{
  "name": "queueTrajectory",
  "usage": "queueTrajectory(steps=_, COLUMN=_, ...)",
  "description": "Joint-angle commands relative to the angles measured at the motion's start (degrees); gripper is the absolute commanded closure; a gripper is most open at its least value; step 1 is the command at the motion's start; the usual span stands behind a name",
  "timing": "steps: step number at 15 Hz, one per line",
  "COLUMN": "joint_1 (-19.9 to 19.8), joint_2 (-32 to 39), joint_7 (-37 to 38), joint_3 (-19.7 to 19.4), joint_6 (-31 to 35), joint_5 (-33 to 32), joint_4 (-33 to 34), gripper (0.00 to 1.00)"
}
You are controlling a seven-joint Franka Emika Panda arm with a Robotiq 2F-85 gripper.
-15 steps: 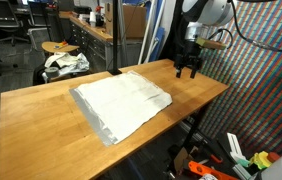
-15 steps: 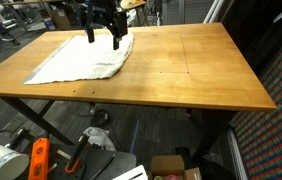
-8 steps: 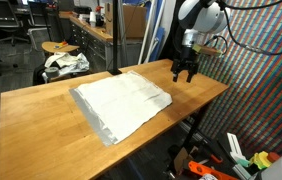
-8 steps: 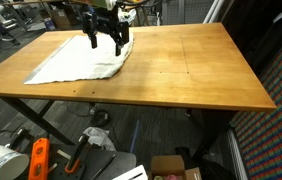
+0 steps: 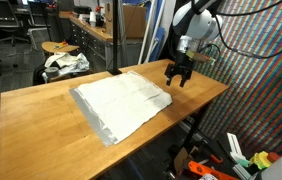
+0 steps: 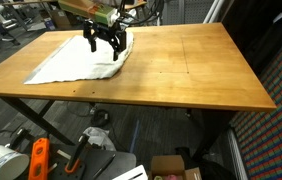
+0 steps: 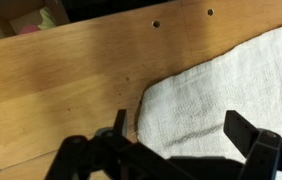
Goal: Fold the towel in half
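Right now the towel lies spread flat on the wooden worktop, a white rectangle set at a slant to the worktop's edges, with a grey strip showing along one of its long sides. It is not folded, though in an exterior view its surface looks slightly rumpled.

The tool hangs at one corner of the towel, the corner at the end away from the grey strip's near end. Its jaws point down and stand spread wide apart, and they have hold of nothing. In both exterior views it sits well above that corner; the fingertips do not touch the cloth.

From the wrist view, the rounded corner of the towel lies between the two dark fingers. One finger is over bare wood just beside the towel's edge, and its partner is over the cloth itself. Two small holes show in the wood beyond the towel's edge.

Off past the towel's far side, beyond the worktop, a smaller white-and-dark cloth bundle sits on a dark chair seat, well apart from the towel and the tool.
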Motion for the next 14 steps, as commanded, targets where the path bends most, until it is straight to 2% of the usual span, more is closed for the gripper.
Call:
queueTrajectory(steps=1, joint_1=-1.3, joint_2=1.6, joint_7=-1.7, joint_3=1.8, joint_6=3.6, joint_5=2.6, joint_4=0.3, gripper=0.0)
queueTrajectory(steps=5, joint_1=-1.6, joint_2=4.2, joint_7=-1.7, joint_3=2.6, joint_6=7.0, joint_5=3.8, joint_4=0.9, gripper=0.0)
queueTrajectory(steps=14, joint_1=-3.3, joint_2=7.9, joint_7=-2.8, joint_3=4.4, joint_6=8.9, joint_5=5.1, joint_4=1.7, gripper=0.0)
